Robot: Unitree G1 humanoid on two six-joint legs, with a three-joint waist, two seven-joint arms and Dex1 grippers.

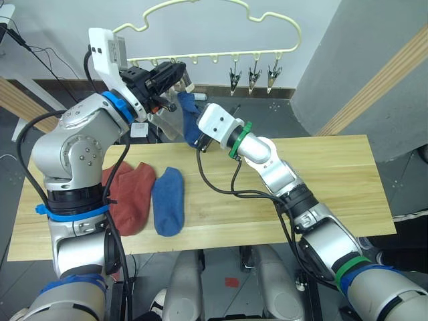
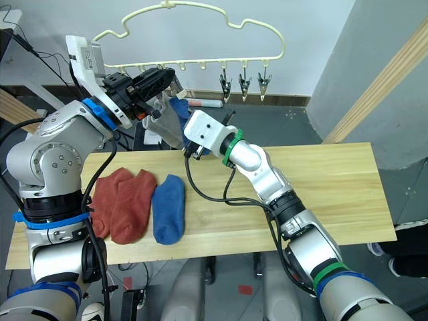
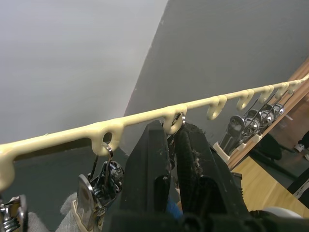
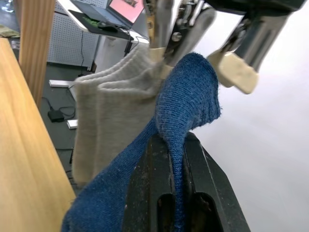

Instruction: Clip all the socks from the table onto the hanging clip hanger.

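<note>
The pale-yellow clip hanger (image 1: 221, 55) hangs above the far side of the table (image 1: 321, 180). My left gripper (image 3: 173, 140) is shut on one of its metal clips (image 4: 234, 72), whose cream-tipped jaws stand apart. My right gripper (image 4: 176, 193) is shut on a blue sock (image 1: 189, 114) and holds its cuff right at that clip. Light grey socks (image 4: 111, 116) hang from the neighbouring clips. On the table's left part lie two rust-red socks (image 1: 130, 194) and another blue sock (image 1: 168, 200), flat, side by side.
Three free clips (image 1: 254, 77) hang at the hanger's right end. The right half of the table is bare wood. A grey wall panel with a wooden strip (image 1: 374, 80) stands behind on the right. Cables and a power strip (image 1: 139, 130) lie on the floor beyond the table.
</note>
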